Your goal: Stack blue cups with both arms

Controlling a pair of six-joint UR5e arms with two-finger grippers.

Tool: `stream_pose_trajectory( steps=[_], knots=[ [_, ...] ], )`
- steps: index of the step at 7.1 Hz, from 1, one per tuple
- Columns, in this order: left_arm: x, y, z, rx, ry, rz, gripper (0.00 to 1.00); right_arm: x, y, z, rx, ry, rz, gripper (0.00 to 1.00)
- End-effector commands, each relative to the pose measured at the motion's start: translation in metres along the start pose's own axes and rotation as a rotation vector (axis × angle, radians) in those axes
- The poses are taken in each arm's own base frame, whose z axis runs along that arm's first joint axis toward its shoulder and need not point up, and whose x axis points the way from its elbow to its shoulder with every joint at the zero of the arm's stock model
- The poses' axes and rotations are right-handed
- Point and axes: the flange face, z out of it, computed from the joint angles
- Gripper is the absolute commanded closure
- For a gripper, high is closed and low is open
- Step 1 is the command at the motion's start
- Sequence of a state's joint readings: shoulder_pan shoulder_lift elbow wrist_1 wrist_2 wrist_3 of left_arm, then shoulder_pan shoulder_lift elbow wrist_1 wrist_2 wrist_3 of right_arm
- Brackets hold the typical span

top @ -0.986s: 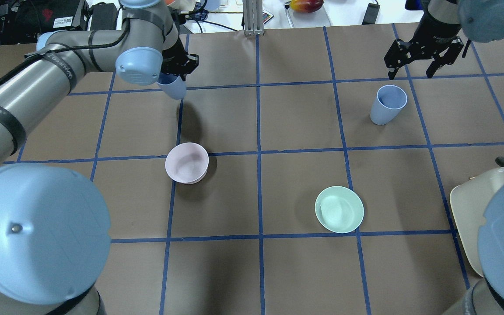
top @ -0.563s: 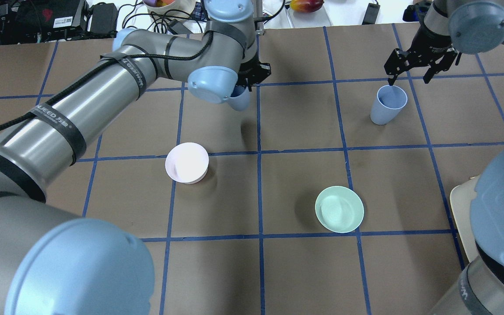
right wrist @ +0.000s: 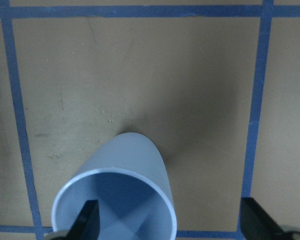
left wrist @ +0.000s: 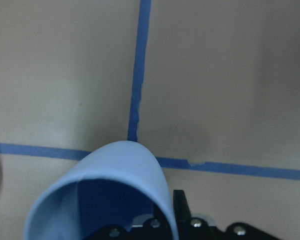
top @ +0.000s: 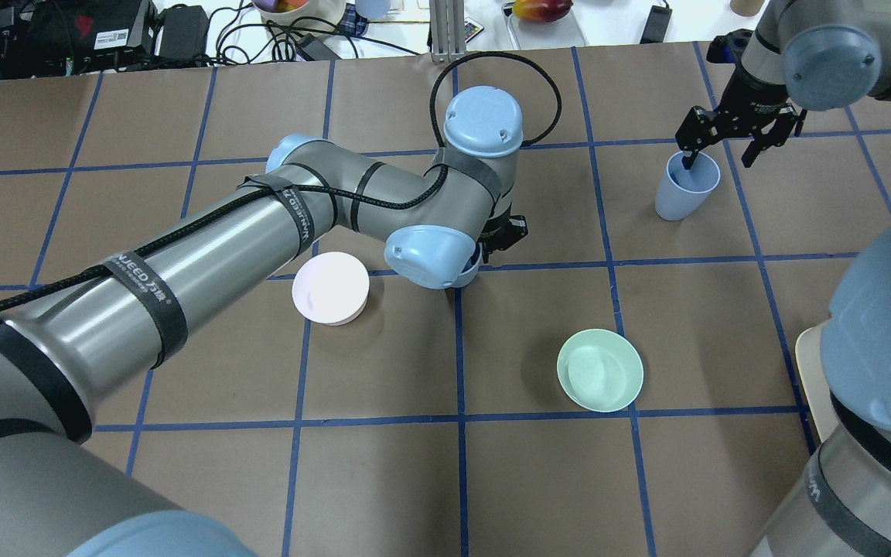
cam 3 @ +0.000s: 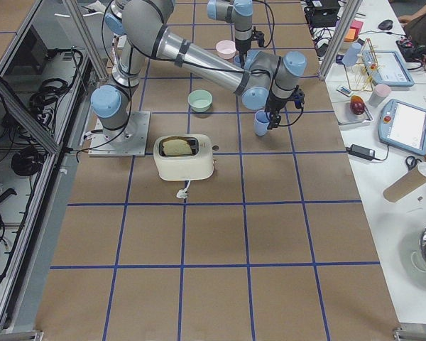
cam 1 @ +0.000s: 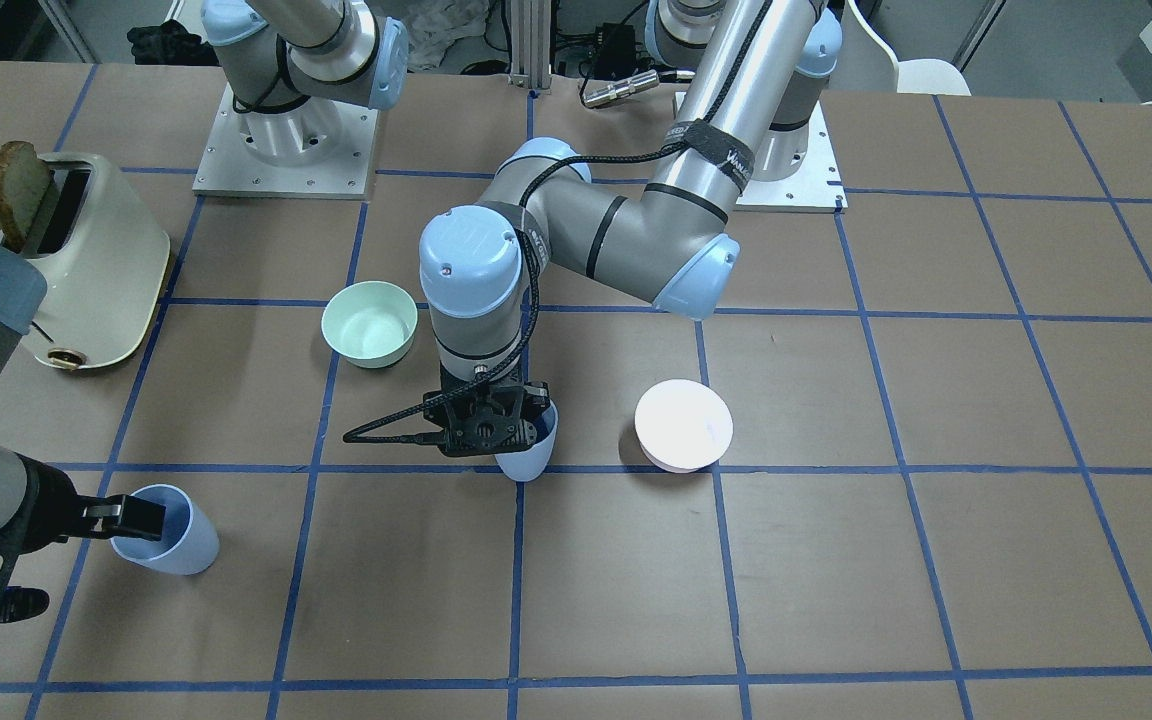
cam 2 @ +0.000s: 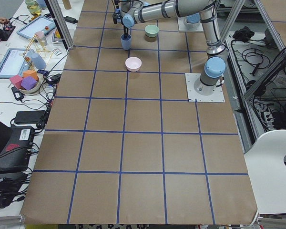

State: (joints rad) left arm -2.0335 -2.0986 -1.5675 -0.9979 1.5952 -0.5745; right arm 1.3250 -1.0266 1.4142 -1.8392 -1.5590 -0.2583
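- Pink bowl [top: 330, 287] sat left of mid-desk
- Left gripper [cam 1: 484, 428] clamped the rim of the carried cup [cam 1: 528, 452], matte periwinkle, at mid-desk; plain in the front-facing view, nearly hidden overhead
- Mint bowl [top: 599, 370] lay toward the robot's edge
- Standing cup [top: 684, 189], toward the far right corner, had one finger of the wide-spread right gripper [top: 718, 155] inside

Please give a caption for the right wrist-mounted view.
Right end effector, open, one finger inside the matte periwinkle-blue tapered cup.
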Motion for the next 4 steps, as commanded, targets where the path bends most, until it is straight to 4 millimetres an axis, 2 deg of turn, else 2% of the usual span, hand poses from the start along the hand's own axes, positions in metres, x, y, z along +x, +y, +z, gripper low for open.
stream_pose_trajectory(
  steps=[1,3,4],
  knots=[
    [-0.014,-0.028,-0.048,0.047,0.066,-0.037,0.00,0.004,-0.003,0.010,-0.013,-0.013,-0.003,0.31],
    [-0.059,-0.062,-0.130,0.030,0.085,-0.061,0.00,0.005,-0.004,0.018,-0.028,-0.015,-0.010,0.88],
    [-0.092,-0.062,-0.180,0.018,0.059,0.018,0.00,0.004,-0.003,0.017,-0.036,-0.021,-0.010,1.00]
  ],
)
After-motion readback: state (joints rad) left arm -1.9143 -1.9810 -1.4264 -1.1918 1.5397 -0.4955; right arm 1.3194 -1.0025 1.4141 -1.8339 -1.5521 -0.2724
